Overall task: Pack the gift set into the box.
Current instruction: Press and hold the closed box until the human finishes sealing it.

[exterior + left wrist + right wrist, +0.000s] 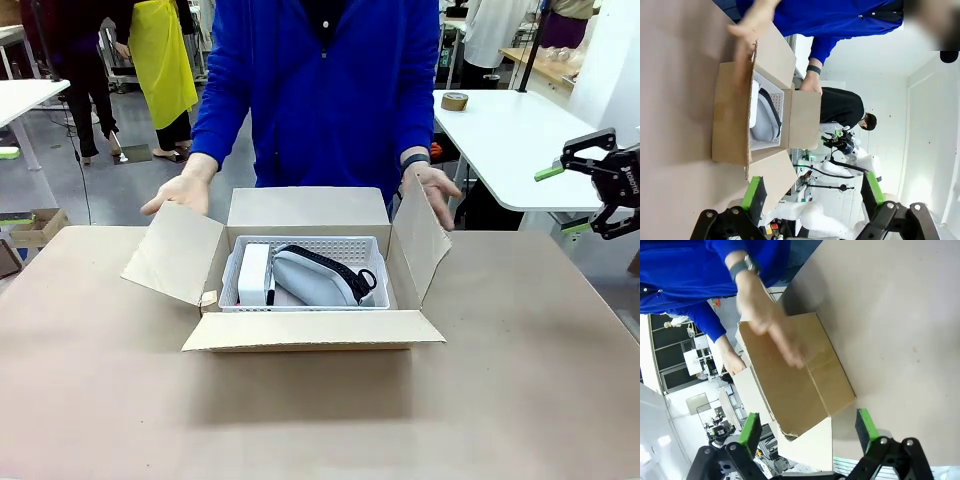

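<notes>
Gift set (330, 262): white lattice basket resting inside the box, holding a white block on its left side and a grey rounded item with a black strap.
Box (310, 331): brown carton in the middle of the table (500, 390), all four flaps open.
Person's hands: one (178, 192) by the left flap, the other (436, 188) by the right flap; I cannot tell whether they touch.
Right gripper (562, 200): raised beyond the table's right edge, well apart from the box, fingers apart, empty.
Left gripper (811, 192): fingers spread wide, empty, facing the box.
</notes>
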`<state>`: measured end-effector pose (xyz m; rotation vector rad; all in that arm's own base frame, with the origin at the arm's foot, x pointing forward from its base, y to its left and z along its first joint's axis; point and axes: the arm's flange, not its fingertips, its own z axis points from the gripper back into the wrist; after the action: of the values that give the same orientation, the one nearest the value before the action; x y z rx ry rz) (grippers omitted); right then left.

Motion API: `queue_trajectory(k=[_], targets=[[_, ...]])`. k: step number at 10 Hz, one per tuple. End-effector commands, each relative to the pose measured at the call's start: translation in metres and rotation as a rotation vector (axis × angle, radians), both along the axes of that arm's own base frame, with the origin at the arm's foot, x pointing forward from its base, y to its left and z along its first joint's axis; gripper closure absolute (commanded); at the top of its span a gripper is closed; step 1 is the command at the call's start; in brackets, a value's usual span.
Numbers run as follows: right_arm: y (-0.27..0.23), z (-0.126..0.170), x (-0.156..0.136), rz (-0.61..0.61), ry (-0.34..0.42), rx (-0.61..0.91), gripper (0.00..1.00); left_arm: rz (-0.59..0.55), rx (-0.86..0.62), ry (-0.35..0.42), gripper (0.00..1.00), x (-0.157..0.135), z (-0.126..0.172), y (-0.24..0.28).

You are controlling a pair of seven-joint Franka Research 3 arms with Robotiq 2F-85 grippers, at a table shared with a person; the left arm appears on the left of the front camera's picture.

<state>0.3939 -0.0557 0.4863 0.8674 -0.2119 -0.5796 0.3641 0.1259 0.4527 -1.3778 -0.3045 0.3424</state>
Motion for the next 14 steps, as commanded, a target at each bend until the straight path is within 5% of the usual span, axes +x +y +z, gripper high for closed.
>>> queue_trajectory(k=[1, 14], targets=[[-0.0029, -0.0010, 0.0003, 0.027, -0.018, -0.011, 0.00, -0.005, -0.010, -0.008, 0.00, -0.0012, 0.0009, -0.0006], [-0.0029, -0.0010, 0.0003, 0.027, -0.018, -0.011, 0.00, -0.005, -0.010, -0.008, 0.00, -0.0012, 0.0009, -0.0006]])
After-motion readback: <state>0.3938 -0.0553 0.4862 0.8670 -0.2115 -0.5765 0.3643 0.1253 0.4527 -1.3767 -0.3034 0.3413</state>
